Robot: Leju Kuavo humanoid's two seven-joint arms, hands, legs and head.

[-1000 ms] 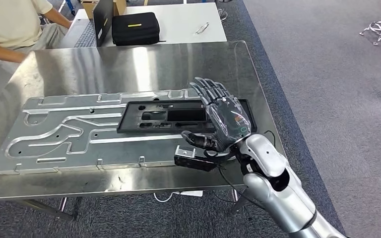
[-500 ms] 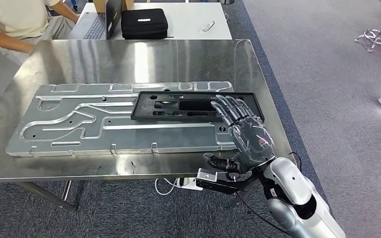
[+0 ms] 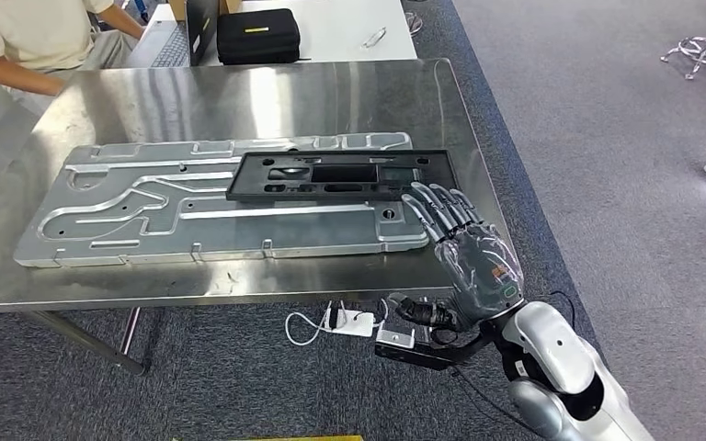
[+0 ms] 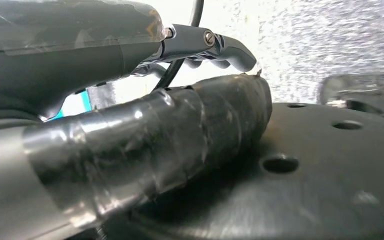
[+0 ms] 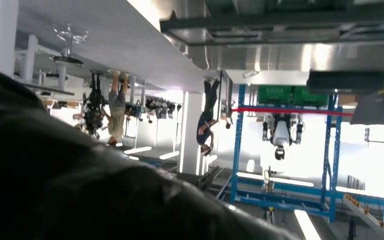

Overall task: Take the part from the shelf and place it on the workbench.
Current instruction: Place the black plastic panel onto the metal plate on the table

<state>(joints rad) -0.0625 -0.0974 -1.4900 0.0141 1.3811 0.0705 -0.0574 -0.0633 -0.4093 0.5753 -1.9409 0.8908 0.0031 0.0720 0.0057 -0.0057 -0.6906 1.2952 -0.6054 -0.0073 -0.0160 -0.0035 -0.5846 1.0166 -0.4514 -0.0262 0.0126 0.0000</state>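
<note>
Empty-palmed, right hand (image 3: 467, 253) spread.

No legible text, label, brand, number or sign on anything in view.

Right hand (image 3: 473, 257) empty, fingers spread and extended.

Head camera looks down from high at the steel worktop (image 3: 239, 101), the right hand (image 3: 467, 253) entering at 5 o'clock. Left wrist camera sits tight behind its own hand (image 4: 130, 100), very close. Right wrist camera faces across the hall, upside down, toward blue shelves (image 5: 285, 150).
</note>
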